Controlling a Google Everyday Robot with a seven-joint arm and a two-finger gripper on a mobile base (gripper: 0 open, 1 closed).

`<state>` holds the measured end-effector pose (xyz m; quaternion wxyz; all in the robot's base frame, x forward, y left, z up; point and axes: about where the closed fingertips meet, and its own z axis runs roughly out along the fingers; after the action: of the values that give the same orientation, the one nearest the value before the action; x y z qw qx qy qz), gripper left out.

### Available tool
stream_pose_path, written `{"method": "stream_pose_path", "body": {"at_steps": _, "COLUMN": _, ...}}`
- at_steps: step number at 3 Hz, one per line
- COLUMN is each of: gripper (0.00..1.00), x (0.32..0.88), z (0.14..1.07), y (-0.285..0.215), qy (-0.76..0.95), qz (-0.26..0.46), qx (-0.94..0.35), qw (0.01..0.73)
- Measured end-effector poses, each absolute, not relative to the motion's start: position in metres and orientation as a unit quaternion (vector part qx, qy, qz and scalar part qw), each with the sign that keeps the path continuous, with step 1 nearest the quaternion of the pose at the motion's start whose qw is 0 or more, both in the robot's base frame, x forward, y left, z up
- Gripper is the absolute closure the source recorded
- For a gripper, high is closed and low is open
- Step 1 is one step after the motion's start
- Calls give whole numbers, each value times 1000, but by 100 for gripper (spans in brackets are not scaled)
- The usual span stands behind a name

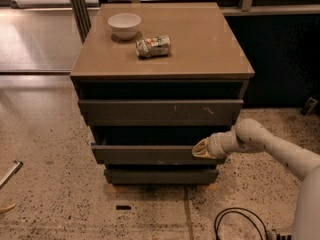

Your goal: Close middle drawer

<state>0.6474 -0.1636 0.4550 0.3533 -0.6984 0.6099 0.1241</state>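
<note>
The middle drawer (150, 154) is a wide, shallow, dark grey-brown drawer with a plain flat front. It sticks out only slightly from the cabinet (160, 69), with a dark gap above it. My gripper (201, 149) is at the right end of the drawer's front, pressed against it. The white arm reaches in from the lower right. The taller drawer front (160, 112) with pale scratch marks is above, and the narrow lowest front (161, 176) is below.
A white bowl (124, 24) and a crushed can (153, 46) lie on the cabinet top. A black cable (240, 224) loops on the speckled floor at the lower right. A metal object (10, 174) lies at the left edge. A dark wall stands behind on the right.
</note>
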Motion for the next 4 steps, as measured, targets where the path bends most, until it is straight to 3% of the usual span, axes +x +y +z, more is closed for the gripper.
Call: {"method": "stream_pose_path", "body": {"at_steps": 4, "gripper": 100, "x": 668, "z": 454, "y": -158, "qy": 654, "qz": 85, "qx": -634, "qw": 404}}
